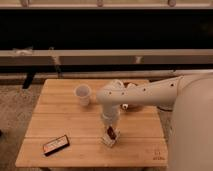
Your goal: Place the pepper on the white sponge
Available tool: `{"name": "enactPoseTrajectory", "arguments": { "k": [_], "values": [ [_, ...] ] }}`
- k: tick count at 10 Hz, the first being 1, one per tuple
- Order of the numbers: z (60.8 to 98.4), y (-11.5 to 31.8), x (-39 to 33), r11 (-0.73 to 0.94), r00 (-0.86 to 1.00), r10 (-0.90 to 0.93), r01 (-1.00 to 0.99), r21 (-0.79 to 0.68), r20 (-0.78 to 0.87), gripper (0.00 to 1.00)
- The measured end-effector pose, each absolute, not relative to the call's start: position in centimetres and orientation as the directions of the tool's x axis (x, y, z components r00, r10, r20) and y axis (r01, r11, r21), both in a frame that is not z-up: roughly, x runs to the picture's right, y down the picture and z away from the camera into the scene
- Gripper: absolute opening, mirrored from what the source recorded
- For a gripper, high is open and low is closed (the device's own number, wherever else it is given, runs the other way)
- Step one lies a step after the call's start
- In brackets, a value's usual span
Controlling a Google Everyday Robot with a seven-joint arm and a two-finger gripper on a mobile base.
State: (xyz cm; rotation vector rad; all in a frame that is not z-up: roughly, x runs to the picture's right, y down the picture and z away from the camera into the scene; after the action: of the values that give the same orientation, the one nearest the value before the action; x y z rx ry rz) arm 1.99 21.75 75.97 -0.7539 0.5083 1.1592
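The dark-red pepper (110, 132) is upright between the fingers of my gripper (110, 131), directly over the white sponge (112, 138). The sponge lies on the wooden table (60, 120) near the front middle. Only its pale edges show around the gripper tip. The pepper's lower end seems to touch the sponge, but I cannot tell for sure. My white arm reaches in from the right and bends down to the gripper.
A white cup (83, 94) stands at the back left of the table. A flat black box with a light label (55, 144) lies at the front left. An orange-brown bowl (131, 103) is partly hidden behind my arm. A bench runs behind the table.
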Motion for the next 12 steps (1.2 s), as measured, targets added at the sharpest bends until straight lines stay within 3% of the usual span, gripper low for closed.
{"name": "enactPoseTrajectory", "arguments": {
  "k": [5, 12],
  "values": [
    [76.8, 22.7, 2.8, 0.195, 0.301, 0.601, -0.954, -0.23, -0.741, 0.65],
    [77.3, 23.0, 3.4, 0.184, 0.271, 0.597, -0.962, -0.201, -0.755, 0.66]
  ]
}}
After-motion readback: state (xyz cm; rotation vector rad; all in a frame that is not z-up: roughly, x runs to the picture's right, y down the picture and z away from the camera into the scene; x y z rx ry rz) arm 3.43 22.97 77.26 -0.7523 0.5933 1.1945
